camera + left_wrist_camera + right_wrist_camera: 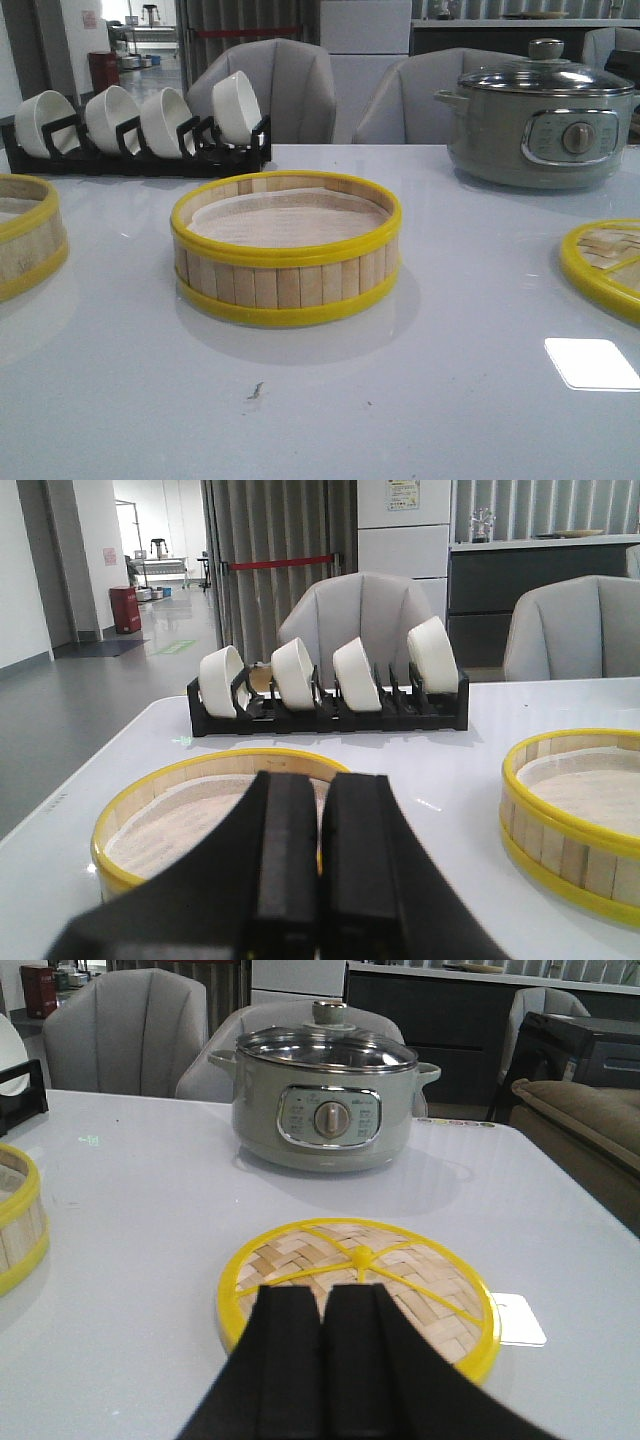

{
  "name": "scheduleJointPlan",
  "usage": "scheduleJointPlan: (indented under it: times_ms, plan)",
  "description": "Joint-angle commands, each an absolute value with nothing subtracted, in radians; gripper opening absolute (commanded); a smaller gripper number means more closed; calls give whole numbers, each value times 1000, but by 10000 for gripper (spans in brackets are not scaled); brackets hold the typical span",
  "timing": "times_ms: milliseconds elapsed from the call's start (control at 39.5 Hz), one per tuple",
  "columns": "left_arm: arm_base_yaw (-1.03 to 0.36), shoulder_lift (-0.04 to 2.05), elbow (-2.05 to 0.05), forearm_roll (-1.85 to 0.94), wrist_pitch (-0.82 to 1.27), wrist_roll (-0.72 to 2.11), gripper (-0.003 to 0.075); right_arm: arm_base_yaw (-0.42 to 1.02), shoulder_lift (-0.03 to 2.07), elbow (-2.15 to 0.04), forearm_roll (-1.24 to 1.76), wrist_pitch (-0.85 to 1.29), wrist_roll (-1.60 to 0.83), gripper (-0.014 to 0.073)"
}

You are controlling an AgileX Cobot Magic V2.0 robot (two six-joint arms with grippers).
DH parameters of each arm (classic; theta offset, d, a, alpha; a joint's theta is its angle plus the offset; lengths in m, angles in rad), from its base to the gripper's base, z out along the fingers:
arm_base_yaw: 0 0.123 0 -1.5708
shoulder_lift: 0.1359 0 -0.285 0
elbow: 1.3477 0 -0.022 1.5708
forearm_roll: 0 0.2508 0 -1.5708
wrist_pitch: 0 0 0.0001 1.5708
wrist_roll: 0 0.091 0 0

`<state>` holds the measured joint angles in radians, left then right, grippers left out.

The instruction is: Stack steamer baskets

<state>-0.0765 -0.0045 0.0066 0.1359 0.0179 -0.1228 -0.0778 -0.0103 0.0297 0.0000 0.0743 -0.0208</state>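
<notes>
Sitting apart on the white bench [330, 400] were two steamer baskets, the middle basket [286, 262] and the left basket [28, 245]. Both looked light, stiff and thin-walled, best gripped across the yellow rim. The left claw [320, 880] and right claw [325, 1360] were clenched and empty.

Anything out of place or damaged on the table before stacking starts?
Nothing serious. Both steamer baskets, centre and left, sit flat and unstacked, the lid lies flat at right, the bowls stand in their rack. Only a small dark mark shows on the table in front of the centre basket.
</notes>
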Motion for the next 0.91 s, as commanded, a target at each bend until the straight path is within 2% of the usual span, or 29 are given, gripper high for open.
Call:
scheduleJointPlan:
  times_ms: [0,759,886]
  plan:
    - [-80,-20,7,133,-67,-125,87,-79,-32,15,-8,-14,-23,55]
    - [-80,-20,5,135,-68,-125,87,-79,-32,15,-8,-14,-23,55]
    - [-82,30,-78,87,-10,-125,87,-79,-32,15,-8,-14,-23,55]
